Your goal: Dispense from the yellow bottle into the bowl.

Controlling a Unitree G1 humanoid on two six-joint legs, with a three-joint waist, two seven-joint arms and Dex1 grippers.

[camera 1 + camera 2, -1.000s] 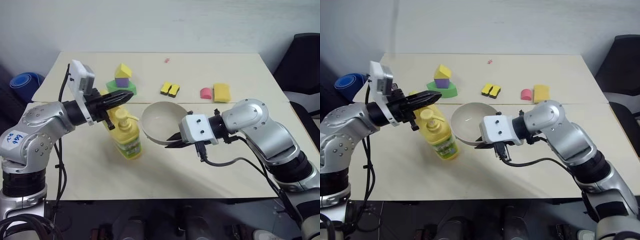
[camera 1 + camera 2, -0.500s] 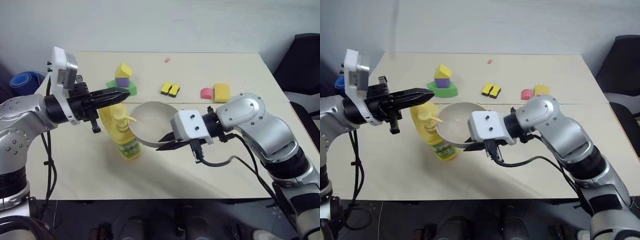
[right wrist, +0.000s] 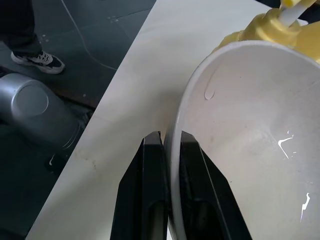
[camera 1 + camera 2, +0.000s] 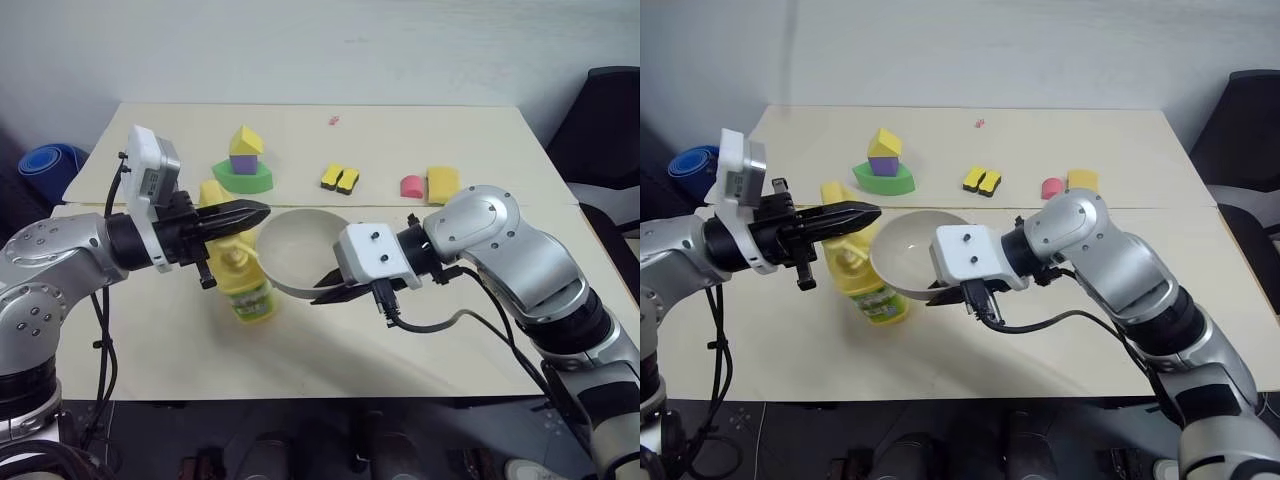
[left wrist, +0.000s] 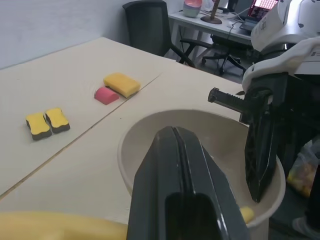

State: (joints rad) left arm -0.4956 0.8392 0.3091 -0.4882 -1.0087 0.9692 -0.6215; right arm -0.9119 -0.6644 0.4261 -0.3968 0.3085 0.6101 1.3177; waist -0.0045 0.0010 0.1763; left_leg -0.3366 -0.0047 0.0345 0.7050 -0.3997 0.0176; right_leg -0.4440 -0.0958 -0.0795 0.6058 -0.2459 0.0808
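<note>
Yellow bottle [image 4: 243, 285] stands on the pale counter [image 4: 300, 350] in the left eye view, its pump top partly hidden behind the left gripper [image 4: 262, 210], whose jaws are pressed together with nothing between them and point level over the bottle toward the bowl [image 4: 296, 252]. The bowl sits just beside the bottle, tilted and raised off the counter, its near rim pinched by the right gripper [image 4: 318, 291]. Farther back on the counter lie a green, purple and yellow block stack [image 4: 242, 161], a pair of small yellow blocks [image 4: 340, 179], a pink piece [image 4: 411, 186] and a yellow sponge [image 4: 443, 184]

From the right eye view the same layout shows, with the bottle's green-white label facing forward below the left arm

The left wrist view looks along the shut black jaws into the bowl; the right gripper's fingers [image 5: 261, 155] clasp its far rim, one inside and one outside. A strip of the bottle's yellow runs along the edge beside the jaws

The right wrist view shows the bowl's rim held tight between the right jaws, a few white streaks inside the bowl, and the bottle's yellow top just beyond its far edge
</note>
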